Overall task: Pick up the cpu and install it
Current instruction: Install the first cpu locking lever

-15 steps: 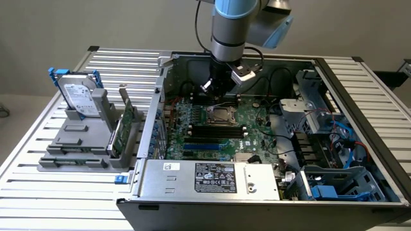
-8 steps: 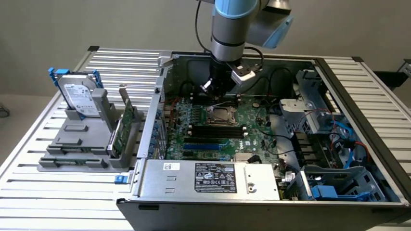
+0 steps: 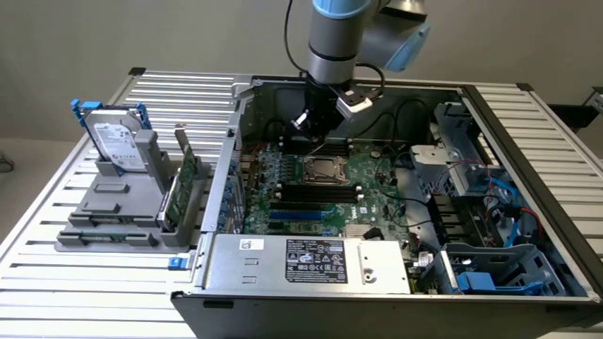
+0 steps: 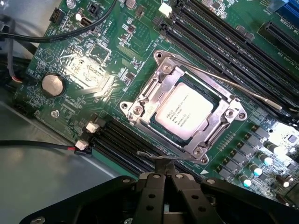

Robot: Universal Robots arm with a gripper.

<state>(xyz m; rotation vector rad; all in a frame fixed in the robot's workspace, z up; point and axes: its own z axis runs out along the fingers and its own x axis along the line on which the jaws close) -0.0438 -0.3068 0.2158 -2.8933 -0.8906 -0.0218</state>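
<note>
Slatted metal table carrying a parts rack and an open computer case, the robot's hand over the board.

On the exterior view's left, a grey plastic rack holds an upright silver hard drive with a blue bracket and a thin green circuit card on edge. Inside the dark open computer case lies the green motherboard. The cpu, a small flat square silvery chip, sits in the silver metal socket frame. The black hand hangs just beside that frame, closed, fingertips together.
</note>
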